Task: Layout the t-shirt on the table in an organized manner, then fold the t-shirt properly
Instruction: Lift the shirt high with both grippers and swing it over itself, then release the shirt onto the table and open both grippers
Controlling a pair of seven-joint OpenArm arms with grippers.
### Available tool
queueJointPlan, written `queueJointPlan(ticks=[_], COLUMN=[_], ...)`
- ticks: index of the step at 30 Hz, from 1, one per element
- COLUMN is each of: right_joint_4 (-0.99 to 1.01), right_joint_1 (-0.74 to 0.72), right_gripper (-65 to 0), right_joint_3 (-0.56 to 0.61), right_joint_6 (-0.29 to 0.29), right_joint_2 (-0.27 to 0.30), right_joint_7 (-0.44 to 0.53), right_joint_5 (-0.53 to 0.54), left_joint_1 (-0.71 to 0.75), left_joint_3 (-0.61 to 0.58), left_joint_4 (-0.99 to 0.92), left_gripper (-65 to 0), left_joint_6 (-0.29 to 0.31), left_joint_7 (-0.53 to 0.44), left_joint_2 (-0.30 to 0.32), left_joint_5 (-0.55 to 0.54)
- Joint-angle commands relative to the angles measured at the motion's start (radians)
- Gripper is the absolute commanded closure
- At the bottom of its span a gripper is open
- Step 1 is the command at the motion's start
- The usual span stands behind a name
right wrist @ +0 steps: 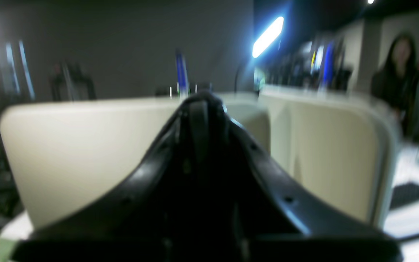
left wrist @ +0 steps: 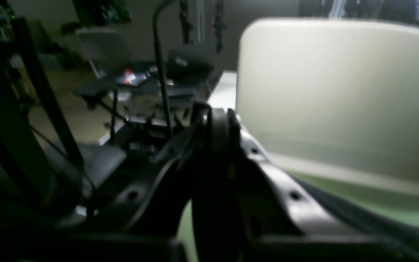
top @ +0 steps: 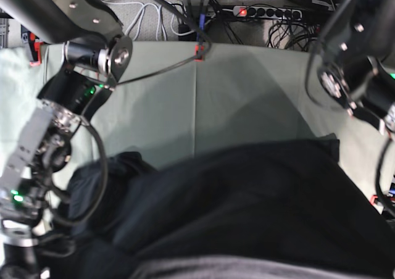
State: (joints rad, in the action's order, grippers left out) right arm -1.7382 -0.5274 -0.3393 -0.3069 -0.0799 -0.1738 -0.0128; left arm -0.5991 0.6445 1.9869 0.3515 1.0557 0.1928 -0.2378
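Left claw point(left wrist: 216, 120) and right claw point(right wrist: 200, 109) both raised, pointing away toward the room, jaws together, with dark cloth held between them. In the base view, dark t-shirt point(top: 247, 199) held up by both claws and stretched between them over the table point(top: 247, 87); probably soft, light, limp, best pinched at a hem or shoulder edge. No logo, label or readable writing visible.

This looks like a robotics lab or workshop. The bench point(top: 247, 94) wears a pale green cloth pinned by a red clamp point(top: 199, 49), and behind it lie a power strip point(top: 271, 12) and tangled cables point(top: 148, 10). Wrist views show cream chairs point(right wrist: 71, 145), a dim equipment-filled room, a ceiling lamp point(right wrist: 267, 36) and a blurred person point(right wrist: 395, 76).
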Motion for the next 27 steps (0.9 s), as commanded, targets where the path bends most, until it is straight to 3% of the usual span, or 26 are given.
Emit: queueJointPlan(ticks=[1,12,19,27], right_joint_4=[0.010,0.291,0.438,0.614], right_joint_1=[-0.026,-0.017,-0.047,-0.127], right_gripper=[0.0,0.0,0.0,0.0], right_joint_3=[0.004,0.004,0.016,0.128], right_joint_6=[0.002,0.002,0.002,0.005], right_joint_2=[0.002,0.021,0.044,0.088], right_joint_7=[0.040,0.040,0.036,0.030], right_joint_5=[0.014,0.012,0.007,0.006], left_joint_1=[-0.017,0.015,-0.005,-0.069], left_joint_3=[-0.016,-0.117,-0.200,-0.214], left_joint_4=[-0.005,-0.298,-0.567,-0.809], left_gripper=[-0.1,-0.1,-0.1,-0.5], left_joint_6=[-0.002,-0.002,-0.002,-0.002], left_joint_7=[-0.028,-0.044,-0.263,-0.383], left_joint_2=[0.000,-0.008,0.004,0.004], left_joint_5=[-0.007,-0.007,-0.007,-0.007])
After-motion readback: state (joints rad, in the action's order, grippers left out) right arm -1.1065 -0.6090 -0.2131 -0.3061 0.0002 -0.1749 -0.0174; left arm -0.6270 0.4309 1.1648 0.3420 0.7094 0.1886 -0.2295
